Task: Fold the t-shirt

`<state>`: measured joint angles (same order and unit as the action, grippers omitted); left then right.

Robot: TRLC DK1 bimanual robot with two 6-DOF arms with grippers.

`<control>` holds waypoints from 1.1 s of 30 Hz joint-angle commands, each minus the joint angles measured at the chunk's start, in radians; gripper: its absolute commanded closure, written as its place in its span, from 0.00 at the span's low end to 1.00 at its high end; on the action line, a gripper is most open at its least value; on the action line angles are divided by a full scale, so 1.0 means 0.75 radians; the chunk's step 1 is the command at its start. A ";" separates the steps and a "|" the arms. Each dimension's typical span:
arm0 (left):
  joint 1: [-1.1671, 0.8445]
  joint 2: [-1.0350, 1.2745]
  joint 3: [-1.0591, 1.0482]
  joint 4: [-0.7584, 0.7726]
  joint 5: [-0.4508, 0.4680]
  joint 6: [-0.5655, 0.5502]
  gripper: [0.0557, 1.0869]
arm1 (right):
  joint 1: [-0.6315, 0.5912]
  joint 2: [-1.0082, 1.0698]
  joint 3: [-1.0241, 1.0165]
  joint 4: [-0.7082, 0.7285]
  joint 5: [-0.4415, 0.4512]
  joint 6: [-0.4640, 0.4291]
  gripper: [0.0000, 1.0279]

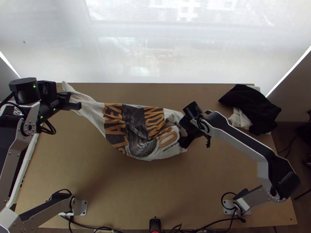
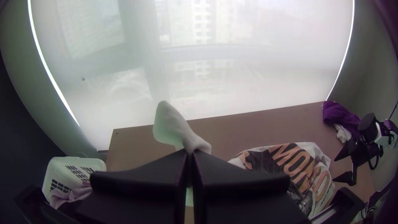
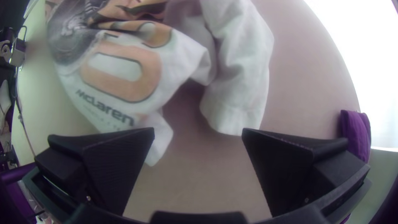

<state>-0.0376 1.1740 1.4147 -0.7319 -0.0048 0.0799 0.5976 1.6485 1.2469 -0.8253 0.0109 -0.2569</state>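
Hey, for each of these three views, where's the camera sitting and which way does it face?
Top view: high over the table's near edge, looking steeply down; left arm and right arm show.
Left wrist view: on that wrist, looking past the left tool, shut on the t-shirt, toward the bright window screen; the right tool shows farther off.
Right wrist view: on that wrist, looking down between its own open fingers at shirt and table.
Both wrist views share the shirt's print and the dark cloth.

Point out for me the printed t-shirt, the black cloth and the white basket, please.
Printed t-shirt point(image 1: 135, 125): top view, on its dark middle print.
Black cloth point(image 1: 252, 106): top view, near its middle.
White basket point(image 2: 59, 166): left wrist view, on its wall.
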 commanded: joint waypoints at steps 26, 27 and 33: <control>0.028 0.040 0.030 0.033 -0.006 0.030 0.96 | -0.228 0.181 0.158 0.131 0.000 -0.105 0.97; 0.032 0.040 0.042 0.033 -0.006 0.030 0.96 | -0.236 0.158 0.184 0.129 0.000 -0.105 0.97; 0.052 0.022 0.137 0.064 -0.057 0.024 0.96 | -0.283 0.029 0.448 0.078 0.004 -0.101 0.97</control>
<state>-0.0139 1.2030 1.4563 -0.7074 -0.0124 0.1020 0.4179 1.7557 1.4143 -0.7322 0.0109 -0.3347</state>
